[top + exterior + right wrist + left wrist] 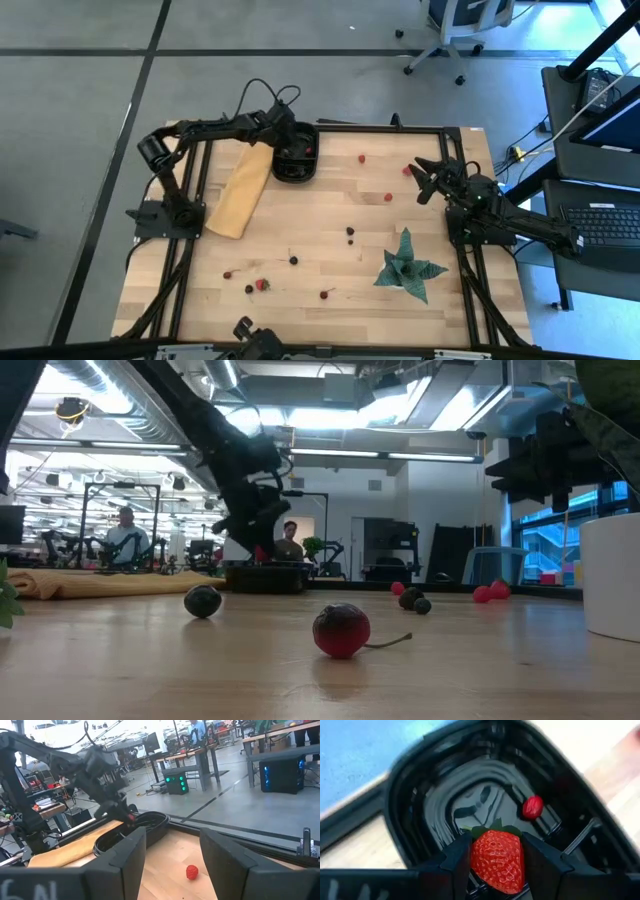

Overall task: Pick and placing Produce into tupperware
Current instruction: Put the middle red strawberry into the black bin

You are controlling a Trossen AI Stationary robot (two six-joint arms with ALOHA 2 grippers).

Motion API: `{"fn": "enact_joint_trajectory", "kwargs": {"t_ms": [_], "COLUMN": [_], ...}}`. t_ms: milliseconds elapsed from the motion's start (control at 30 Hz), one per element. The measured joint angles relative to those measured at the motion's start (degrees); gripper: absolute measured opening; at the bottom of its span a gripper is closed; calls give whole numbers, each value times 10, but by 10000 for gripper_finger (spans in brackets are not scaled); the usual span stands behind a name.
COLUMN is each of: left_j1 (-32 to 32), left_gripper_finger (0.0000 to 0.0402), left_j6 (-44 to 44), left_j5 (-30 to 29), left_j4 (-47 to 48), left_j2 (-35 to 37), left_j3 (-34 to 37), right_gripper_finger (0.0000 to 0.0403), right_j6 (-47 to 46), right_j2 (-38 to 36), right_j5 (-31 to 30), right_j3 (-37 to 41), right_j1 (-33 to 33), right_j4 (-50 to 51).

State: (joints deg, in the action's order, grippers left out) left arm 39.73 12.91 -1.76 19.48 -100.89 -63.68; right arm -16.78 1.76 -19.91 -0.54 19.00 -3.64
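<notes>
The left hand point(496, 865) is clamped on 1 strawberry point(497, 860) directly over the tupperware point(296, 160) at the worktop's point(300, 220) far edge. Soft and light, it bruises easily, so a gentle pinch across its sides suits it. The left wrist view shows a small red berry point(532, 807) already inside. The right hand point(428, 180) hovers with fingers apart near the right edge.

The left wrist view crops the tupperware point(410, 810); jaws hide the strawberry's point(497, 860) sides.
</notes>
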Motion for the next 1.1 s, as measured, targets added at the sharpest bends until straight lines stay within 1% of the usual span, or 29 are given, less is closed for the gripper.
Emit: {"fn": "enact_joint_trajectory", "kwargs": {"t_ms": [233,967,1100], "left_j1": [0,-2,-2], "left_gripper_finger": [151,151,151], "left_j6": [-1,0,0], "left_j5": [0,-2,6], "left_j4": [-3,-12,-12], "left_j2": [-30,-30,-30], "left_j3": [0,0,0], "right_gripper_finger": [188,188,188], "right_j6": [-1,5,5], "right_j2": [0,0,0], "right_j5": [0,0,0], "right_j3": [0,0,0], "right_j1": [0,0,0], "right_j4": [0,0,0]}}
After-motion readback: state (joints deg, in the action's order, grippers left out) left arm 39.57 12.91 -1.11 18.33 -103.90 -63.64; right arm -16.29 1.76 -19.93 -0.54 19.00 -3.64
